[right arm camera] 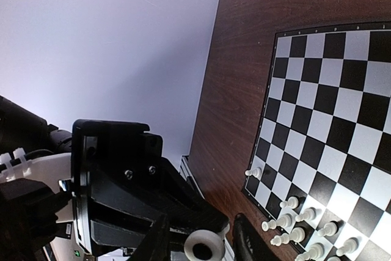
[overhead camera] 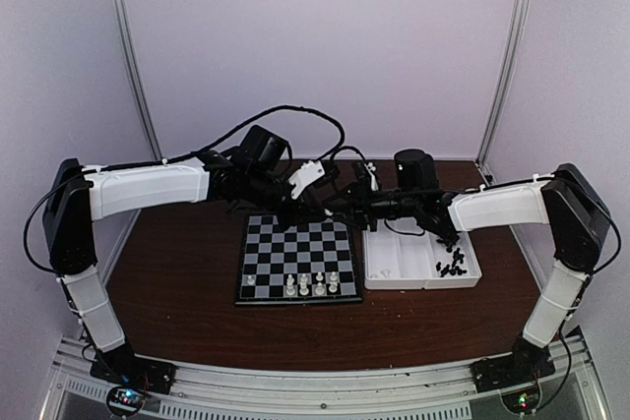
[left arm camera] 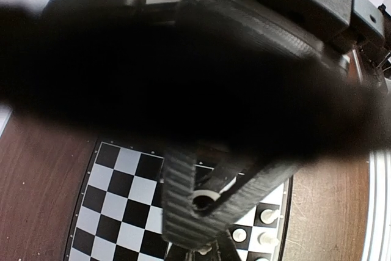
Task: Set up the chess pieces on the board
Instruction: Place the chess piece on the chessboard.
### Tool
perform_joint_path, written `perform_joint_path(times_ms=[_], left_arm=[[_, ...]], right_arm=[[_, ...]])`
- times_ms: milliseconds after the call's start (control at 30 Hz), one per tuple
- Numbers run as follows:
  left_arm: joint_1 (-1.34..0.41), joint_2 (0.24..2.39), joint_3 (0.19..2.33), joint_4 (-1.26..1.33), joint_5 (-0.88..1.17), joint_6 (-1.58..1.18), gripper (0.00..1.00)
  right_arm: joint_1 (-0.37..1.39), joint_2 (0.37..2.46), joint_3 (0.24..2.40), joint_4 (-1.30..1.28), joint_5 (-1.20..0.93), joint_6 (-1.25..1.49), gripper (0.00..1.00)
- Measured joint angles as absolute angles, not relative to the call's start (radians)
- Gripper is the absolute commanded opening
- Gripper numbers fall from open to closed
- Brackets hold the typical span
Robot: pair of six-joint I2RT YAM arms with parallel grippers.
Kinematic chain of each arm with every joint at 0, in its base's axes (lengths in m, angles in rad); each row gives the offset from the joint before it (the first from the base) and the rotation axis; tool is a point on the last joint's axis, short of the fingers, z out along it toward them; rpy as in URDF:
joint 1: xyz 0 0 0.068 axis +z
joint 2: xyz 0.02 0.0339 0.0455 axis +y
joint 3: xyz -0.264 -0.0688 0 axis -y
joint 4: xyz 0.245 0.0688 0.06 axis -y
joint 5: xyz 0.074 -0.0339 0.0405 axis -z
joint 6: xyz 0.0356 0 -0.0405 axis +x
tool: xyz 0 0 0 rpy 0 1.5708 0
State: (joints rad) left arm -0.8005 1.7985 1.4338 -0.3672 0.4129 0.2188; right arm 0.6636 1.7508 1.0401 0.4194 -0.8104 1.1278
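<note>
Several white pieces (overhead camera: 305,285) stand on the board's (overhead camera: 285,243) lower rows; black ones (overhead camera: 451,263) lie in the tray (overhead camera: 394,261) at right. Likely a handover: a white piece (right arm camera: 204,246) sits between the right gripper's (right arm camera: 201,241) spread fingers, at the left gripper's (right arm camera: 212,219) tip. Which one grips, I cannot tell. Next: one clean release, then placing.

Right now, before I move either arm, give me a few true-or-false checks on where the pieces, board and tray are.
1. White pieces stand along the near edge of the board. True.
2. Black pieces are already set on the board. False: the black pieces lie loose in the tray.
3. The tray sits to the left of the board. False: it sits to the right, beside the board.
4. The right fingers are around a small white round piece. True.
</note>
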Motion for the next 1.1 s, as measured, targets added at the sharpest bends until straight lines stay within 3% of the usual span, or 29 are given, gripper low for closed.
perform_joint_path(times_ms=[533,600,800,933,1100], left_arm=[[-0.801,1.793,1.421,-0.368,0.393,0.220,0.11],[-0.801,1.793,1.418,-0.367,0.393,0.220,0.17],[-0.801,1.776,1.379,-0.324,0.382,0.205,0.47],[-0.801,1.726,1.303,-0.258,0.355,0.175,0.57],[-0.794,1.645,1.195,-0.119,0.342,0.108,0.59]], right_arm=[[0.664,1.748,1.022,0.406,-0.811,1.112,0.19],[0.666,1.748,1.016,0.418,-0.811,1.125,0.17],[0.666,1.748,1.001,0.435,-0.807,1.141,0.14],[0.660,1.748,0.987,0.453,-0.804,1.157,0.13],[0.649,1.744,0.956,0.520,-0.802,1.191,0.13]])
